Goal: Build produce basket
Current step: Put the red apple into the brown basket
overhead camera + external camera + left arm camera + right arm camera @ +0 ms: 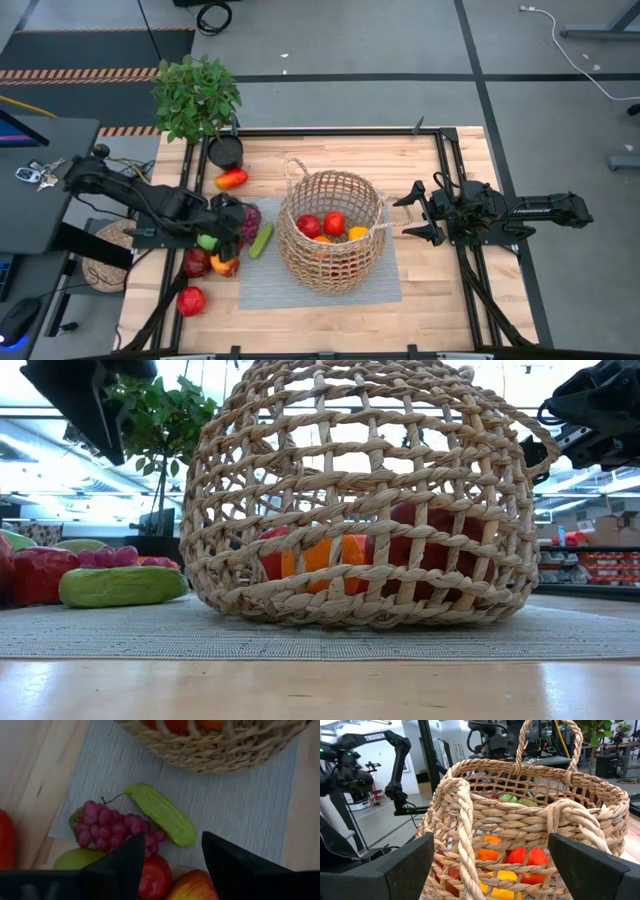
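Grapes (117, 825) and cucumber (162, 813) between left pincer (170, 857) and basket (220, 750).

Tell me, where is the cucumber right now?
In the high view the cucumber lies on the grey mat, left of the basket and right beside the grapes.

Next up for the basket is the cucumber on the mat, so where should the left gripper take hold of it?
Grip the cucumber across its narrow middle, coming straight down from above. It lies flat on the mat, long and slim, with the grapes touching one end, so the middle gives bare sides for the left gripper.
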